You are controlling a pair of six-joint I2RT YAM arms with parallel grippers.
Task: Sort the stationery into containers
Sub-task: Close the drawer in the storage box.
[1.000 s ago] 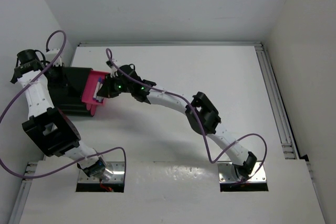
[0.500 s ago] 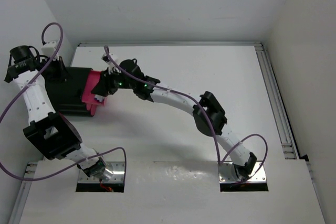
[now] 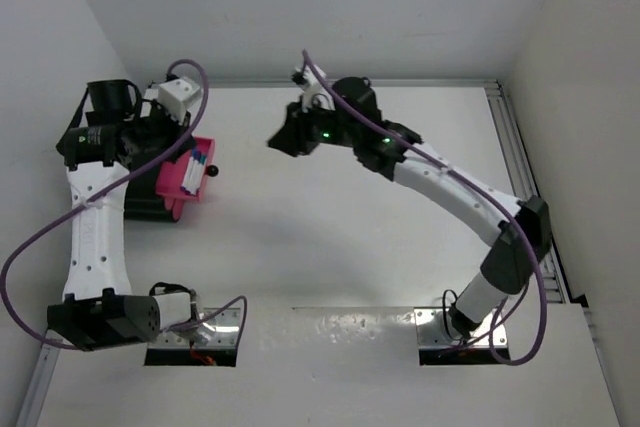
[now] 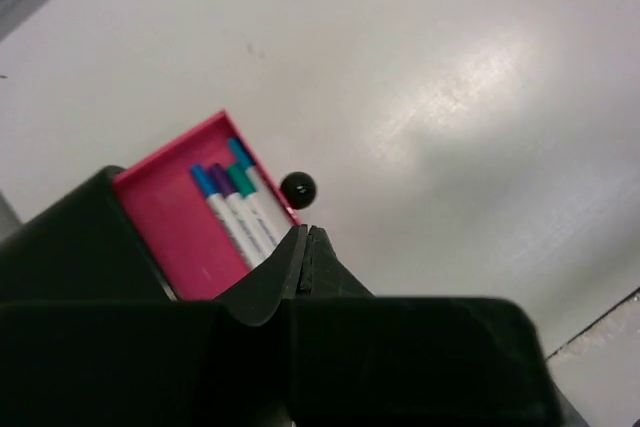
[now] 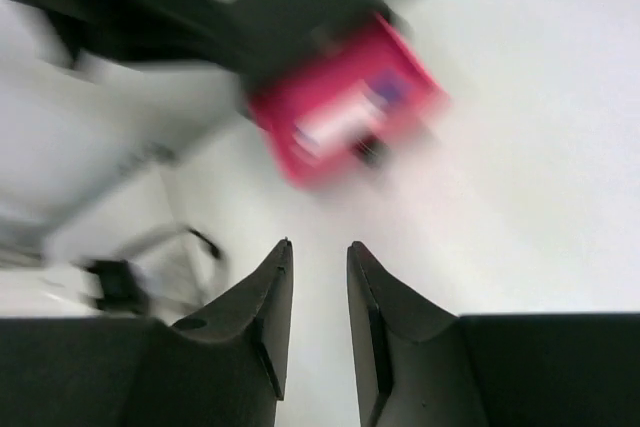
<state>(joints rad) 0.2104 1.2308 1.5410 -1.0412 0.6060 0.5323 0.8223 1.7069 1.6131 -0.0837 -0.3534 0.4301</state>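
Note:
The magenta-pink tray [image 3: 178,179] sits at the far left against the black box [image 3: 140,209]. Several white pens with blue, purple and teal caps [image 3: 191,160] lie in it. The left wrist view shows the tray [image 4: 175,222], the pens [image 4: 240,209] and the box [image 4: 70,242]. My left gripper [image 3: 165,142] hovers over the box and tray, shut and empty [image 4: 305,234]. My right gripper [image 3: 285,137] is open and empty above bare table, right of the tray; its view [image 5: 318,247] shows the blurred tray [image 5: 345,112]. No highlighters show.
A small black round knob is fixed to the tray's right edge, and it shows in the left wrist view [image 4: 297,187]. White walls enclose the table at the left and back. A metal rail [image 3: 525,187] runs along the right side.
My right gripper has pulled away from the tray, rightward and toward the back. My left arm has swung in over the box toward the tray.

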